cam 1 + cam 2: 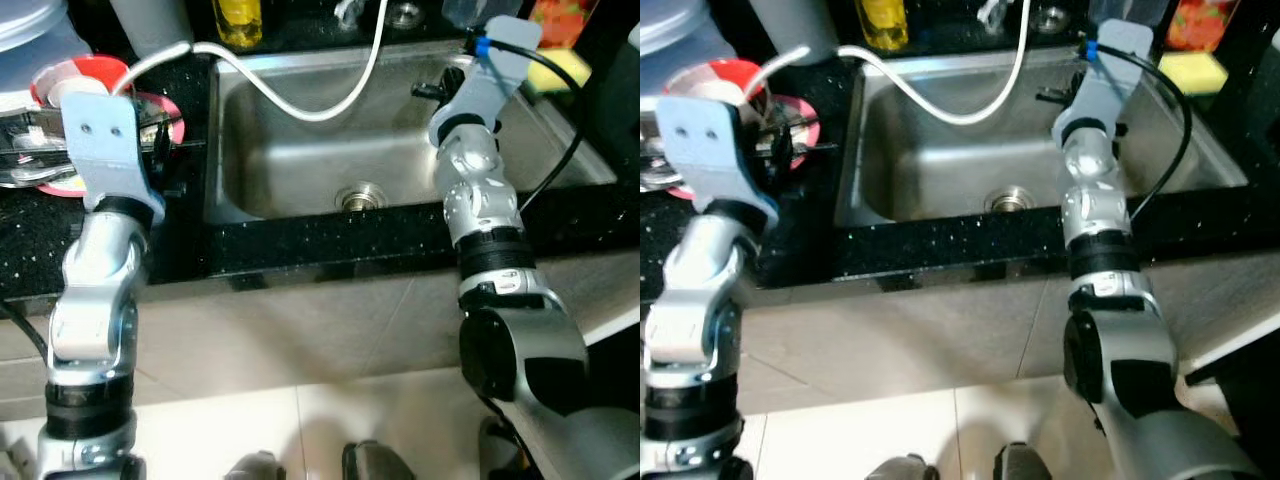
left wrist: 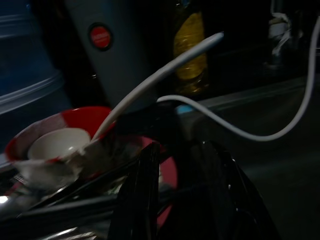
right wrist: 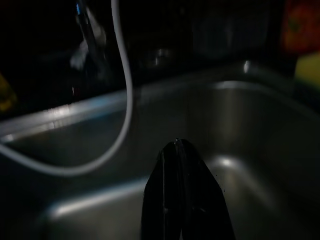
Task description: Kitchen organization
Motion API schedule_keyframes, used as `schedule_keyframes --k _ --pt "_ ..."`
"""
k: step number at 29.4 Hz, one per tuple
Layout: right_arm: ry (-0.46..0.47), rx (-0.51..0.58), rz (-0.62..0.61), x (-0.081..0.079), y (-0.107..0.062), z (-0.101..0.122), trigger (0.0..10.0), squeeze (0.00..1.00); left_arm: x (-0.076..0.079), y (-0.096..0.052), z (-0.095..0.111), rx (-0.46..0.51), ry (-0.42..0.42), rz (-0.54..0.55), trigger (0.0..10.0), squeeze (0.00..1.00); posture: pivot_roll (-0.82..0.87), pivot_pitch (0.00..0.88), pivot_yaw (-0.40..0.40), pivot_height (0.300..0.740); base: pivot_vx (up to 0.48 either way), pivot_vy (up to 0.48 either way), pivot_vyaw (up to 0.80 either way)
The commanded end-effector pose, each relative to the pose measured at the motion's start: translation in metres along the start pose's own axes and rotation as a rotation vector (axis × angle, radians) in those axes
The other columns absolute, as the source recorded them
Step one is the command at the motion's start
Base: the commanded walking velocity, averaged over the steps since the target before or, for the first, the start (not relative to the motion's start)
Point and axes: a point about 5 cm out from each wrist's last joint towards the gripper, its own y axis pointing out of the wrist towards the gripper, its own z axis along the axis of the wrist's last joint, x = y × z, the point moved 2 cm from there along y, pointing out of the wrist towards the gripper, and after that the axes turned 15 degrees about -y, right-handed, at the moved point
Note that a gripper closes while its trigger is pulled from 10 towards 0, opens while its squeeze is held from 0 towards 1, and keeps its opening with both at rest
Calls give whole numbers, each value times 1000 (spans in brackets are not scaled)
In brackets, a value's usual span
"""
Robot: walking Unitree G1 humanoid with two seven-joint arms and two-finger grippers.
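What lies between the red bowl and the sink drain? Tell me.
In the left eye view, a strip of black countertop and the sink's left wall and bare steel floor separate the red bowl from the drain. The white hose loops above.

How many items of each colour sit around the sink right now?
Red: 2, bowl and package
Pink: 1, plate
Yellow: 2, bottle and sponge
White: 3, hose draped over the sink, small bowl and utensil in the red bowl
Grey: 1, canister
Total: 9

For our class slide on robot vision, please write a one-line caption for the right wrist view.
Right gripper, black fingers together, hangs over the stainless steel sink beside a looping white hose.
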Motion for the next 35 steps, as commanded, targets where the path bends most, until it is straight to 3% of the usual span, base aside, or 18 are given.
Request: schedule_keyframes --k 1,2,4,8,11,12,16,17,20,23,24,29,30,32,35 --pt "-1 43 2 0 -1 9 10000 0 0 1 12 25 11 -20 10000 0 188 287 83 740 0 0 0" --pt "-1 43 2 0 -1 9 10000 0 0 1 12 25 11 -20 10000 0 188 287 83 740 0 0 0" --pt "-3 80 -19 8 7 24 10000 0 -6 14 34 79 28 -32 10000 0 196 322 90 740 0 0 0" --pt "-4 119 -31 12 18 49 10000 0 -11 28 58 127 5 -34 10000 0 180 335 88 740 0 0 0" --pt "8 138 -29 11 21 57 10000 0 -9 31 60 139 17 -57 10000 0 172 336 80 740 0 0 0" --pt "1 137 -29 10 21 57 10000 0 -10 30 57 134 17 -57 10000 0 151 298 86 740 0 0 0" --pt "-11 134 -29 8 21 54 10000 0 -12 28 51 124 16 -54 10000 0 142 276 82 740 0 0 0" --pt "-11 132 -32 8 23 53 10000 0 -15 32 41 108 -3 -41 10000 0 111 170 70 740 0 0 0" --pt "-26 133 -26 10 26 57 10000 0 -14 39 44 105 -20 -43 10000 0 125 221 71 740 0 0 0" --pt "-28 133 -16 11 23 50 10000 0 -16 29 40 92 -8 -36 10000 0 127 195 75 740 0 0 0" --pt "-26 125 -8 11 22 47 10000 0 -18 27 37 77 5 -30 10000 0 97 81 72 740 0 0 0" --pt "-47 106 -17 18 18 35 10000 0 -26 21 25 56 16 1 10000 0 77 76 76 740 0 0 0" --pt "-52 104 -19 19 17 32 10000 0 -28 21 20 30 16 24 10000 0 72 19 80 740 0 0 0" --pt "-56 102 -20 21 16 30 10000 0 -30 21 17 11 16 41 10000 0 72 19 80 740 0 0 0" --pt "-50 71 -29 28 9 13 10000 0 -35 19 -9 -119 80 106 10000 0 64 0 67 740 0 0 0"
